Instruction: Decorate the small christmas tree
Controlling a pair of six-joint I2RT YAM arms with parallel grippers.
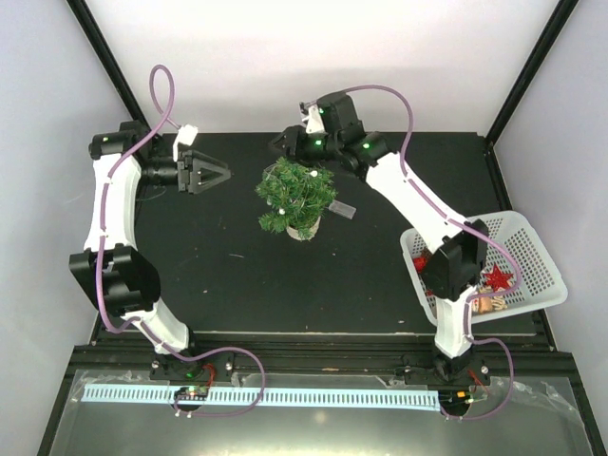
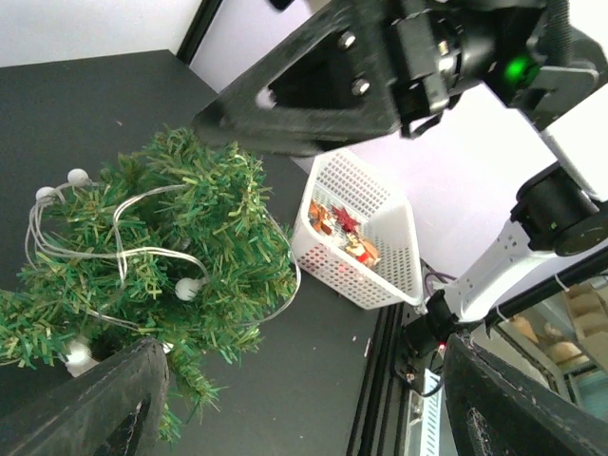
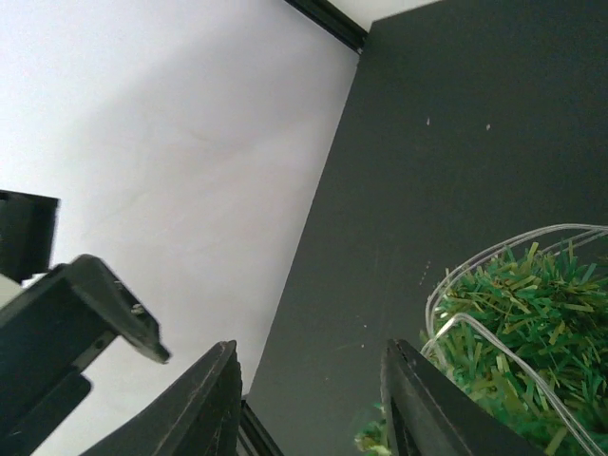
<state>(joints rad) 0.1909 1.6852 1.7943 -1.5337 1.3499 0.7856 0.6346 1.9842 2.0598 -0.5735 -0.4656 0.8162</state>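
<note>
two grippers hover near the small bushy dark-green christmas tree (image 1: 294, 195) in its white pot (image 1: 302, 232): left gripper (image 1: 218, 174) spread wide, empty; right gripper (image 1: 279, 144) parted, gripping nothing.

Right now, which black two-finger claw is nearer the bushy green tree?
The right gripper, at the far edge of the small green christmas tree; the left gripper stands apart over the black table.

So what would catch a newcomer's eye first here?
The small christmas tree stands in the middle, bushy green, with a string of white bulbs draped over it. Off to the right sits a white basket holding a red star.
</note>
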